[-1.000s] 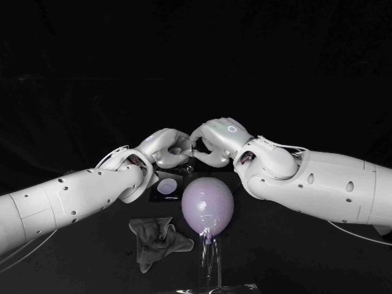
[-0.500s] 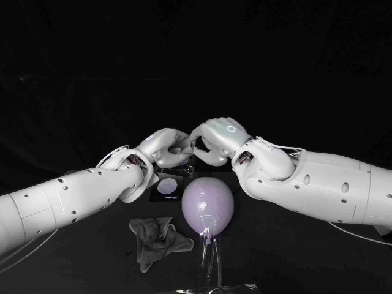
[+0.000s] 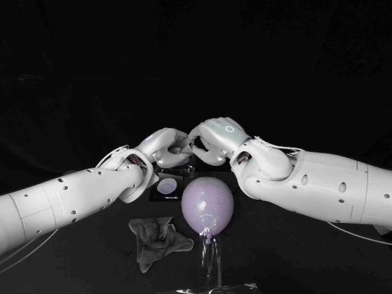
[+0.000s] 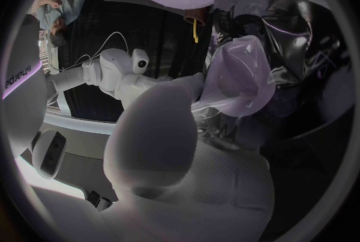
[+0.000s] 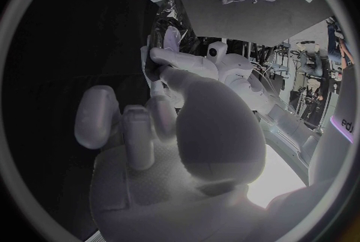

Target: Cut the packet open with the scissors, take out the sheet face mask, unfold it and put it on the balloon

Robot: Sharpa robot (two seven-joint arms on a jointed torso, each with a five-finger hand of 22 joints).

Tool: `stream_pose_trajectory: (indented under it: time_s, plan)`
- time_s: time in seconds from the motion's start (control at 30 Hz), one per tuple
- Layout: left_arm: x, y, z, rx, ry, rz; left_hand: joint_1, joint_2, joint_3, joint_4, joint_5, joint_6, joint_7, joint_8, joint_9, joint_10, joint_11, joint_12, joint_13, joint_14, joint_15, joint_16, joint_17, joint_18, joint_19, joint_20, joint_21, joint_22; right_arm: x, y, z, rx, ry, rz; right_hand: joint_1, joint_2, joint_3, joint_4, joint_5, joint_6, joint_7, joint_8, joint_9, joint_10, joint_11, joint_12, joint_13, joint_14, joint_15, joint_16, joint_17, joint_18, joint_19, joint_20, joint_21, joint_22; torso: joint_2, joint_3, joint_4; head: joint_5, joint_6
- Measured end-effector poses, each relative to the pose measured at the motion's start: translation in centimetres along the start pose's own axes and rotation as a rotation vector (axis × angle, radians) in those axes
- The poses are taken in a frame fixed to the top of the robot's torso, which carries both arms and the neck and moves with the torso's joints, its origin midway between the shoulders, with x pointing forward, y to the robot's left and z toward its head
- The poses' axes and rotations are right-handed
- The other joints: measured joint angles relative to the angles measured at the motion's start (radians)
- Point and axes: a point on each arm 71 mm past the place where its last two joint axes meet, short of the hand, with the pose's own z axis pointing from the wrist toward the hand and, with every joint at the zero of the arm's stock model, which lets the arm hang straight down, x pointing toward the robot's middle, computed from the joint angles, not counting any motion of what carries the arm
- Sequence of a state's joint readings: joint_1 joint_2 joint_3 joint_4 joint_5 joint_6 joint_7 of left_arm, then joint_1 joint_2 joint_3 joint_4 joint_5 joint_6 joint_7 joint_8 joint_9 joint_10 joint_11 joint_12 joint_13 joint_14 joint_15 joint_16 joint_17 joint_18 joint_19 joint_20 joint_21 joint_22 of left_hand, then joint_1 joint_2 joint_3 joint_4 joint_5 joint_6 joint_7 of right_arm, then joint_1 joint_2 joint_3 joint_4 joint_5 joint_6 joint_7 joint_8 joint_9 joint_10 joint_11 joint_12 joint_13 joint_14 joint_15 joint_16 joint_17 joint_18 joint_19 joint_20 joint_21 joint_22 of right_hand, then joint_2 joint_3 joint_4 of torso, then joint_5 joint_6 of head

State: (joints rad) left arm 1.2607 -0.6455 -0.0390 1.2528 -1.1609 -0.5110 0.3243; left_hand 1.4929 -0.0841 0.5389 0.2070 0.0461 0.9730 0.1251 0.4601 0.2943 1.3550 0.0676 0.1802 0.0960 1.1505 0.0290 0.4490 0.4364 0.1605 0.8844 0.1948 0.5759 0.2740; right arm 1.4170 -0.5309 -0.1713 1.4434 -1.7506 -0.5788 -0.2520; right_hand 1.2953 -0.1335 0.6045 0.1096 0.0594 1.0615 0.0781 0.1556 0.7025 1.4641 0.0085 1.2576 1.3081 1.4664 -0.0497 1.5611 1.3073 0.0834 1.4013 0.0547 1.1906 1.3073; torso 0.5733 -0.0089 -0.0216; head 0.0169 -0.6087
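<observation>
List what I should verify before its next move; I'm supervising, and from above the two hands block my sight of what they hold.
1. Packet opened: cannot tell, the pale oval is printed on it.
2. Left hand holding the packet: ok, its fingers are on it in the left wrist view.
3. Right hand gripping the mask: cannot tell, the contact is hidden.
4. Mask unfolded: cannot tell, it is not in sight.
5. Balloon upright and bare: ok.
6. Grey cloth apart from the balloon: ok.
</observation>
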Motion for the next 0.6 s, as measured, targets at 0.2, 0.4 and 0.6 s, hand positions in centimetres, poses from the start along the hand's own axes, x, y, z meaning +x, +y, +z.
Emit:
stream_pose_trajectory:
  time_s: [0.2, 0.4, 0.6]
  plan:
    - [0.14, -0.05, -0.04, 0.0, 0.003, -0.003, 0.0, 0.0, 0.0, 0.0, 0.0, 0.0, 0.0, -0.001, 0.0, 0.003, -0.003, 0.0, 0.0, 0.0, 0.0, 0.0, 0.0, 0.0, 0.0, 0.0, 0.0, 0.0, 0.01, 0.09, 0.08, -0.016, 0.014, -0.005, 0.005, 0.039, 0.047, -0.007, -0.01, 0.026, -0.007, 0.014, 0.0, 0.003, -0.008, 0.101, 0.0, 0.001, -0.008, 0.006, 0.0, 0.0, 0.005, -0.005, 0.008, 0.0, 0.0, 0.0, -0.0001, -0.001, -0.001]
    - [0.2, -0.09, -0.05, -0.001, 0.003, -0.009, 0.0, 0.0, 0.0, 0.0, 0.0, 0.0, 0.0, 0.002, 0.0, 0.003, -0.003, 0.0, 0.0, -0.003, 0.004, 0.0, 0.001, 0.0, -0.009, 0.002, 0.0, 0.002, -0.01, 0.03, -0.02, -0.028, 0.02, -0.005, -0.006, 0.05, 0.055, -0.009, -0.012, 0.027, -0.006, 0.015, 0.002, 0.002, -0.016, 0.121, 0.0, -0.003, -0.012, 0.006, 0.0, -0.001, 0.008, -0.009, 0.019, 0.0, 0.0, -0.0001, -0.0001, -0.001, -0.002]
    - [0.14, -0.2, 0.01, 0.0, -0.002, -0.021, 0.004, -0.004, 0.005, 0.005, -0.002, -0.011, 0.007, 0.004, 0.0, -0.015, 0.004, -0.003, -0.002, -0.029, 0.011, 0.0, 0.001, 0.0, -0.034, 0.009, 0.0, 0.003, -0.13, -0.13, -0.23, -0.027, 0.012, 0.012, -0.014, 0.058, 0.057, -0.01, -0.014, 0.027, -0.006, 0.015, 0.002, 0.001, -0.017, 0.103, -0.001, 0.0, -0.015, 0.006, 0.001, -0.001, 0.008, -0.008, 0.019, 0.001, -0.001, -0.0001, -0.0003, -0.001, 0.0]
